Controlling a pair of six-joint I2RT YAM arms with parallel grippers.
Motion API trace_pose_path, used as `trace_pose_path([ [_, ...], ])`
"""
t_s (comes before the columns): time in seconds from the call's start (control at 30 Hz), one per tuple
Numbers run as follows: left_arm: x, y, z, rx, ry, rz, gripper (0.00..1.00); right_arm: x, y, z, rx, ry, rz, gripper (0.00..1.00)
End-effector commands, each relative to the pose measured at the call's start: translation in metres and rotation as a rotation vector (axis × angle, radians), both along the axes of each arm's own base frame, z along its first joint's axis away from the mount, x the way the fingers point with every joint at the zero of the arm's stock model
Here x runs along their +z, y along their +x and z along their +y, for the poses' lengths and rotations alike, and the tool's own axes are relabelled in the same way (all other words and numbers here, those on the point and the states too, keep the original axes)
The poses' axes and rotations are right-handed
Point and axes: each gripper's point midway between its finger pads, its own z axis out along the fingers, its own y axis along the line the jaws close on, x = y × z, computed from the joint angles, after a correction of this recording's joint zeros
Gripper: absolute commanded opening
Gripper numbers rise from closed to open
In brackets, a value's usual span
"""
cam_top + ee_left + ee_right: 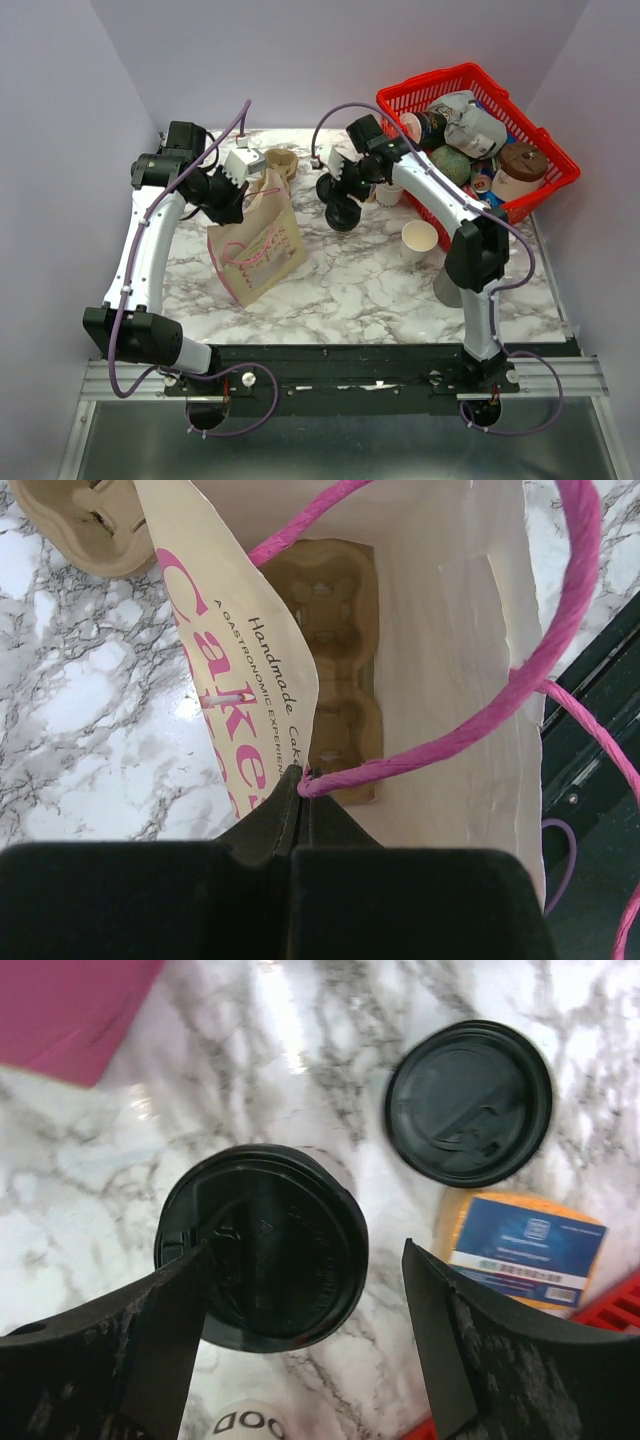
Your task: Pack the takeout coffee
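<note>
marble (300,1050), lidded cup (265,1250) between spread right fingers (150,1350)

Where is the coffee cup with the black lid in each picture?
Top view: the lidded cup sits mid-table, right of the paper bag.
Left wrist view: not in it.
Right wrist view: lower centre, between the spread fingers of the right pincer.
Shared landmark: the marble tabletop, in all three views.

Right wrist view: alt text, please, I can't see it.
The open right gripper straddles a small white paper cup with a round black plastic lid, seen from above. A second loose black lid and a yellow-and-blue card lie beside it on the marble table.
</note>
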Motion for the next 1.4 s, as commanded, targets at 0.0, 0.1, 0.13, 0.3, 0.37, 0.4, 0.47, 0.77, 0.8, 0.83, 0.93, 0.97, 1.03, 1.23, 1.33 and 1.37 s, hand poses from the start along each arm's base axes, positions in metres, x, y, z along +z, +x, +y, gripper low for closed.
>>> trace_pose_path([
  [0.0, 0.008, -0.008, -0.002, -0.001, -0.027, -0.005, 0.0, 0.049, -0.049, 0.004, 0.127, 0.115, 0.003, 0.84],
  [0.1, 0.006, -0.008, -0.003, -0.003, -0.032, -0.007, 0.0, 0.056, -0.073, -0.001, 0.238, 0.137, -0.039, 0.85],
  [0.13, 0.006, -0.009, -0.004, -0.005, -0.037, -0.012, 0.0, 0.046, -0.077, -0.005, 0.259, 0.118, -0.046, 0.85],
  [0.3, 0.003, -0.011, -0.007, -0.007, -0.055, -0.015, 0.0, 0.06, -0.067, -0.005, 0.26, 0.115, -0.129, 0.86],
  [0.37, 0.0, -0.011, -0.007, -0.006, -0.058, -0.015, 0.0, 0.052, -0.062, -0.005, 0.247, 0.097, -0.114, 0.86],
  [0.4, 0.0, -0.012, -0.007, -0.004, -0.06, -0.018, 0.0, 0.053, -0.06, -0.004, 0.246, 0.096, -0.112, 0.86],
  [0.47, 0.001, -0.013, -0.008, -0.004, -0.063, -0.021, 0.0, 0.048, -0.068, -0.006, 0.283, 0.089, -0.087, 0.85],
  [0.77, -0.002, -0.016, 0.0, 0.039, -0.034, -0.042, 0.07, -0.004, -0.151, -0.016, 0.684, 0.051, -0.309, 0.91],
  [0.8, -0.003, -0.016, -0.001, 0.044, -0.037, -0.038, 0.26, -0.002, -0.156, -0.015, 0.723, 0.042, -0.347, 0.92],
  [0.83, -0.003, -0.017, -0.001, 0.047, -0.04, -0.039, 0.34, -0.004, -0.158, -0.013, 0.789, 0.023, -0.391, 0.92],
  [0.93, 0.001, -0.016, -0.004, 0.054, -0.06, -0.043, 0.61, -0.017, -0.161, -0.005, 0.878, -0.013, -0.421, 0.93],
  [0.97, 0.004, -0.016, -0.004, 0.057, -0.066, -0.048, 0.64, -0.017, -0.159, -0.001, 0.898, -0.017, -0.436, 0.94],
  [1.03, 0.014, -0.013, -0.006, 0.066, -0.082, -0.068, 0.76, -0.028, -0.157, 0.006, 0.944, -0.047, -0.438, 0.94],
  [1.23, 0.044, -0.013, -0.008, 0.081, -0.111, -0.133, 0.99, -0.055, -0.146, 0.005, 1.087, -0.16, -0.484, 0.95],
  [1.33, 0.056, -0.016, -0.007, 0.092, -0.115, -0.172, 0.99, -0.065, -0.143, 0.005, 1.134, -0.185, -0.496, 0.95],
  [1.37, 0.061, -0.017, -0.008, 0.095, -0.123, -0.184, 0.99, -0.071, -0.141, 0.006, 1.155, -0.191, -0.501, 0.95],
])
